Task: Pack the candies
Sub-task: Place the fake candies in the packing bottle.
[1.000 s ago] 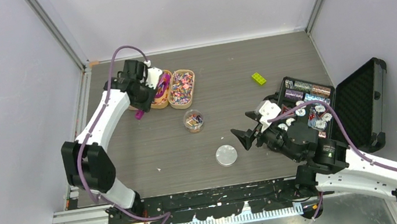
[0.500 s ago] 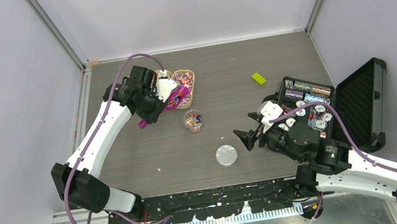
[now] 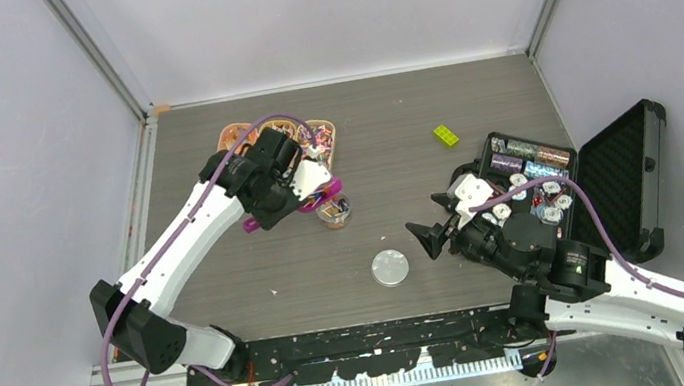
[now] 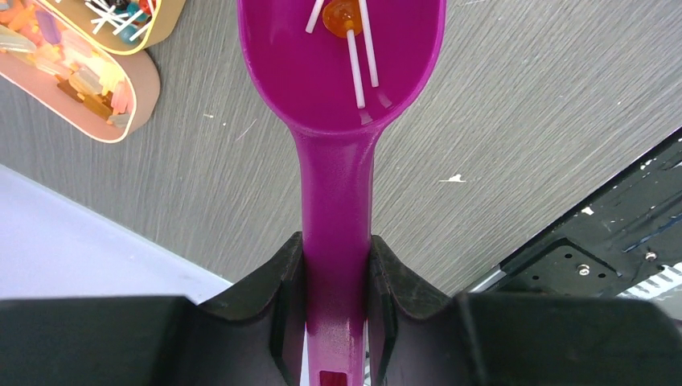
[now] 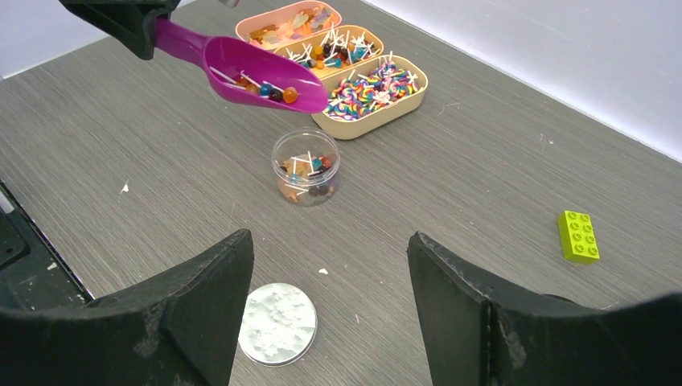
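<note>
**Q:** Where do the candies (image 5: 269,88) lie?
**A:** A few lie in the bowl of the magenta scoop (image 5: 181,40), which is held off the table just beside the clear jar (image 5: 306,167); more sit in the jar's bottom; most fill the three oval trays (image 5: 402,104) beyond it.
**Q:** And the grippers?
**A:** Left gripper (image 4: 336,257): closed narrowly on the scoop's handle, one finger on each side; right gripper (image 5: 328,241): jaws wide apart, holding nothing, near the round white lid (image 5: 277,323); the green brick (image 5: 578,236) and the open black case (image 3: 618,174) lie to the right.
</note>
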Motion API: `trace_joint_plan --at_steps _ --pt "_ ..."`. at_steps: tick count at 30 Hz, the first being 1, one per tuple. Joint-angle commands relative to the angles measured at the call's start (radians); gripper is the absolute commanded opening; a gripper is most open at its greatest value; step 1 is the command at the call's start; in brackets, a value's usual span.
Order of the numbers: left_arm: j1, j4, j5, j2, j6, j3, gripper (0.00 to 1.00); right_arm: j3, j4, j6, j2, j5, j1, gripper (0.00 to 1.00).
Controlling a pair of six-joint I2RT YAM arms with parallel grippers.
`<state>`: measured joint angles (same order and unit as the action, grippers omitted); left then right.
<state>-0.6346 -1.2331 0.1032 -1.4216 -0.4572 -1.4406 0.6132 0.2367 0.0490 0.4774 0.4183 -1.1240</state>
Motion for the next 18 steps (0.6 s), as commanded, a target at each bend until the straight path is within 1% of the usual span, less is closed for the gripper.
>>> trace_joint_plan --at_steps 1,18 --pt "-0.004 -0.019 0.052 0.021 -0.027 -0.005 0.0 0.044 -0.013 -0.008 -0.01 0.017 -0.007 0.75" --pt "-0.079 -0.11 0.229 -0.127 -0.034 -0.05 0.0 0.053 -0.008 0.008 -0.029 0.023 -0.007 0.74"
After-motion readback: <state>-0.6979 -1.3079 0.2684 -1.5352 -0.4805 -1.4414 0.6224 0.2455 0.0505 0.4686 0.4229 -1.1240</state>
